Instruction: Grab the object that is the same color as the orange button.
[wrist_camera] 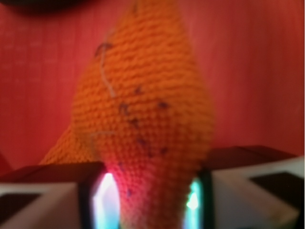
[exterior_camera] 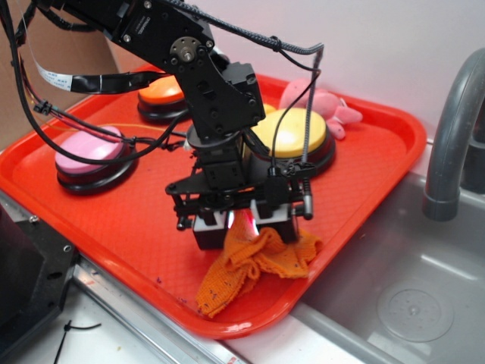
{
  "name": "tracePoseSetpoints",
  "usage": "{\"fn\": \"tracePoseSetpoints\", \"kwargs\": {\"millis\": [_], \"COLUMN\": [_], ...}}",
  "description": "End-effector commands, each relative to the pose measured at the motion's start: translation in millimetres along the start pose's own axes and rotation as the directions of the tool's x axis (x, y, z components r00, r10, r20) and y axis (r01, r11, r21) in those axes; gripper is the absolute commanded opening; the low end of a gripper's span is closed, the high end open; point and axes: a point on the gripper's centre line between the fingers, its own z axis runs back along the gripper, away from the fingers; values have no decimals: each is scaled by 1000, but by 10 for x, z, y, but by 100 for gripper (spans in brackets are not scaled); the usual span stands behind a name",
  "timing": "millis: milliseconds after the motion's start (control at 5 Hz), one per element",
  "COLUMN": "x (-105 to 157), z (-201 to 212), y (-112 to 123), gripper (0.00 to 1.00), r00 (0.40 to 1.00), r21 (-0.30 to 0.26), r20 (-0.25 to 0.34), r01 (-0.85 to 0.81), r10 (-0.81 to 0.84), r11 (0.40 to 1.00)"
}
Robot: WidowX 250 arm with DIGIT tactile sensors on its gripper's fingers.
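The orange knitted cloth [exterior_camera: 254,265] lies crumpled on the red tray [exterior_camera: 129,220] near its front edge, one fold pulled up between the jaws. My gripper [exterior_camera: 241,224] stands straight over it and is still open around that fold. In the wrist view the cloth [wrist_camera: 143,109] fills the middle and rises as a ridge between my two fingers [wrist_camera: 47,195], with dark specks in its weave. The orange button [exterior_camera: 163,95] sits at the back of the tray, partly hidden behind the arm.
A pink-topped button [exterior_camera: 91,152] sits at the tray's left and a yellow-topped button [exterior_camera: 292,136] behind the gripper. A pink plush toy [exterior_camera: 326,106] lies at the back right. A steel sink [exterior_camera: 409,296] with a grey faucet [exterior_camera: 455,129] lies to the right.
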Motion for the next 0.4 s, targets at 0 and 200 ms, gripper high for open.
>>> {"fn": "tracePoseSetpoints", "kwargs": {"millis": [0, 200], "x": [285, 491], "z": [749, 1209], "y": [205, 459], "gripper": [0, 0], "r00": [982, 951], "r21": [-8, 64], "r20": [82, 91], "r01": [173, 291], "r10": [-172, -296], "r11": [985, 955]}}
